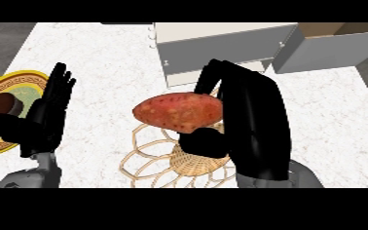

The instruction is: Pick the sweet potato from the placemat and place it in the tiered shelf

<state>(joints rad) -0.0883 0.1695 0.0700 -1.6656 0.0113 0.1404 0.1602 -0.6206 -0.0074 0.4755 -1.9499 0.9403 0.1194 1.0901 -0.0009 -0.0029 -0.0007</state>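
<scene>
A reddish-brown sweet potato (177, 111) is lifted above a woven wicker placemat (155, 156) near the counter's front. My right hand (248, 122) is shut on it, fingers behind its right end and the thumb curled under it. The tiered shelf (215, 48), pale with grey shelves, stands behind at the counter's back, just beyond my right fingertips. At the left edge my left hand (46, 112) rests open with fingers up.
A yellow patterned plate (22, 85) with a dark brown item (9, 105) on it lies at the far left, partly behind my left hand. A grey box-like unit (323, 51) stands at the back right on the white marble counter (108, 68).
</scene>
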